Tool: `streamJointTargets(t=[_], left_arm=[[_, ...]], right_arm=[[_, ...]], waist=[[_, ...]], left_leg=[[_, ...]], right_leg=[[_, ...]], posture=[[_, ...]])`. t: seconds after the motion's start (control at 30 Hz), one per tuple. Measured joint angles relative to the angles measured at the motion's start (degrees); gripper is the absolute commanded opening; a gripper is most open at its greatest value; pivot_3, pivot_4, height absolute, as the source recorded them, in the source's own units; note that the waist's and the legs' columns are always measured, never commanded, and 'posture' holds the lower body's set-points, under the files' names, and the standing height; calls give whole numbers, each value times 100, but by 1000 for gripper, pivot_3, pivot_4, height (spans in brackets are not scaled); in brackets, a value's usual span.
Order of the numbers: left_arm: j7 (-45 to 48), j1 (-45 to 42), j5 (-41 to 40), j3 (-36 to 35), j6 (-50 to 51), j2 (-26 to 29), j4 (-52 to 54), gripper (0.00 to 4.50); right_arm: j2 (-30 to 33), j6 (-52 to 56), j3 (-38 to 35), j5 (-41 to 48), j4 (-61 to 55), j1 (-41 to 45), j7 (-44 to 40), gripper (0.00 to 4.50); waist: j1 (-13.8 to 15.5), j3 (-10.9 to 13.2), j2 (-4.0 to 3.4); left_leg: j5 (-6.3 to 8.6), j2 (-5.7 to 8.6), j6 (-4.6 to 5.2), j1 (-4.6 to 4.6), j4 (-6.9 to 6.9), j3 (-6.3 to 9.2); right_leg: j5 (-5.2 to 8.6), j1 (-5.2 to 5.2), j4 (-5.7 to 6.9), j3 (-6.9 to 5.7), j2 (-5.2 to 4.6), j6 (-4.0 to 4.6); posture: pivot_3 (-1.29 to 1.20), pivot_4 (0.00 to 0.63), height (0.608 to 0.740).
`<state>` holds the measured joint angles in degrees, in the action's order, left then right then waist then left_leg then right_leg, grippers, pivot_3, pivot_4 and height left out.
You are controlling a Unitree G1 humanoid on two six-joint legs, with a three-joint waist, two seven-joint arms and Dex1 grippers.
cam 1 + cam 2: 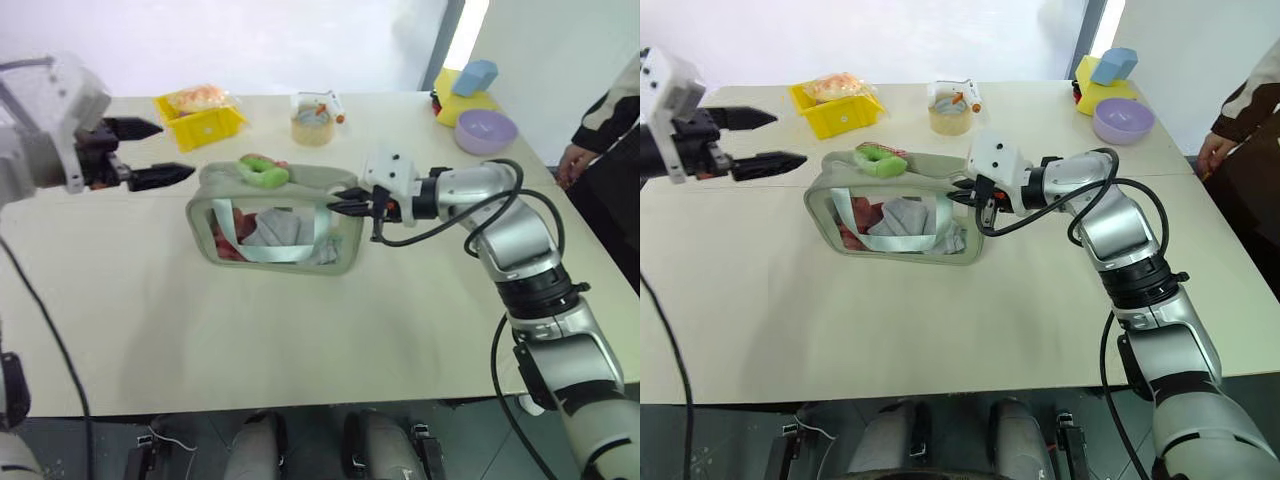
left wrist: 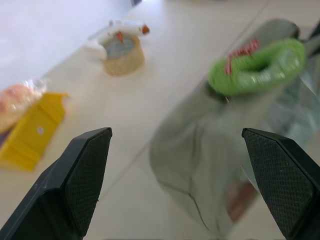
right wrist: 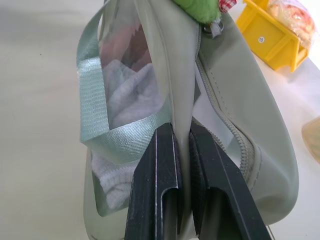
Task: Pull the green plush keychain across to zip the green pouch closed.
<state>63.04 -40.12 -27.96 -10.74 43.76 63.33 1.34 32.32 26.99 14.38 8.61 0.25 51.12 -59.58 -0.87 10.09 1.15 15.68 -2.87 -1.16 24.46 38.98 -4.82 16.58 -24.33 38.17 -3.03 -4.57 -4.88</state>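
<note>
Green plush keychain (image 2: 257, 67) lies loose beyond the spread left jaws (image 1: 145, 152); right jaws (image 3: 182, 170) pinching only the green pouch (image 1: 275, 222) edge could slip.

pouch (image 1: 275, 226): pale sage green, clear front window, mint strap; red + white contents
keychain (image 1: 262, 170): bright green w/ red-white check bit
bin (image 1: 200, 122): yellow
bowl (image 1: 486, 131): lilac
table (image 1: 300, 330): beige
gripper fingers (image 2: 82, 172): black
</note>
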Motion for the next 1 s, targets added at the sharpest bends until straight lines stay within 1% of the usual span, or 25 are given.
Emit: streamJointTargets(t=[0.1,0.13,0.23,0.3,0.33,0.4,0.43,0.53,0.57,0.6,0.63,0.8,0.9,0.93,1.0], left_arm=[[-32,657,-102,-188,93,-3,434,4437],[-104,891,-116,-196,77,-121,576,4437],[-354,1082,-72,-99,-48,-529,644,4437],[-477,1078,50,29,-258,-664,622,4437],[-512,1071,106,71,-334,-700,599,4223],[-567,1055,209,112,-529,-764,505,3568],[-566,1045,239,114,-608,-787,438,3096],[-538,1039,244,117,-708,-792,368,1478],[-519,1037,242,117,-713,-793,359,1041],[-506,1031,243,118,-720,-797,335,442],[-496,1029,243,117,-730,-808,327,46],[-522,1031,247,118,-748,-894,327,46],[-520,1031,236,110,-666,-892,365,0],[-498,1038,232,110,-661,-889,409,0],[-443,1076,223,109,-661,-875,497,0]], right_arm=[[-16,-6,-1,2,-1,1,-17,0],[-17,-7,-3,2,-1,1,-29,0],[-23,-6,-3,4,-4,1,-53,0],[-35,1,-2,14,-14,2,-68,0],[-38,5,-1,22,-15,1,-80,0],[-39,10,-1,35,-16,1,-103,0],[-39,12,-1,41,-16,1,-107,0],[-38,19,-2,43,-16,3,-108,0],[-39,22,-2,44,-17,4,-108,0],[-39,31,-2,44,-17,5,-107,0],[-39,47,-2,46,-20,5,-106,0],[-34,212,-14,55,-78,7,-86,0],[-36,382,-18,149,-120,46,-127,1181],[-41,426,-18,191,-127,65,-162,1753],[-39,441,-18,244,-128,128,-237,2680]], waist=[[6,0,0],[10,0,0],[17,0,1],[14,0,1],[8,0,0],[1,0,0],[4,0,0],[9,0,0],[10,0,0],[9,0,0],[10,0,0],[11,0,0],[11,0,0],[14,0,0],[26,0,0]], left_leg=[[0,-1,0,0,1,5],[0,0,0,0,1,6],[0,1,0,1,2,7],[0,2,1,1,1,5],[1,2,1,1,1,5],[1,1,1,1,0,4],[1,1,1,1,0,2],[1,1,1,1,0,0],[1,1,1,1,0,0],[1,1,1,1,0,0],[1,1,1,1,0,0],[1,1,1,1,1,1],[1,1,1,1,0,2],[1,1,1,1,1,2],[1,2,1,2,1,2]], right_leg=[[0,1,-1,2,-1,0],[0,1,0,2,-2,0],[0,1,0,1,0,0],[0,1,0,1,0,0],[0,1,0,1,0,0],[0,0,0,1,1,0],[0,0,0,0,1,0],[0,0,0,0,0,0],[0,0,-1,1,0,0],[0,0,-1,1,0,0],[0,0,-1,0,0,0],[0,1,0,1,0,0],[0,1,0,0,0,0],[0,0,0,0,0,0],[0,1,0,0,-2,0]], posture=[[0,150,739],[0,150,739],[0,150,739],[0,150,739],[0,150,739],[0,150,739],[0,150,739],[0,150,739],[0,150,739],[0,150,739],[0,150,739],[0,150,739],[0,150,739],[0,150,739],[0,150,739]])
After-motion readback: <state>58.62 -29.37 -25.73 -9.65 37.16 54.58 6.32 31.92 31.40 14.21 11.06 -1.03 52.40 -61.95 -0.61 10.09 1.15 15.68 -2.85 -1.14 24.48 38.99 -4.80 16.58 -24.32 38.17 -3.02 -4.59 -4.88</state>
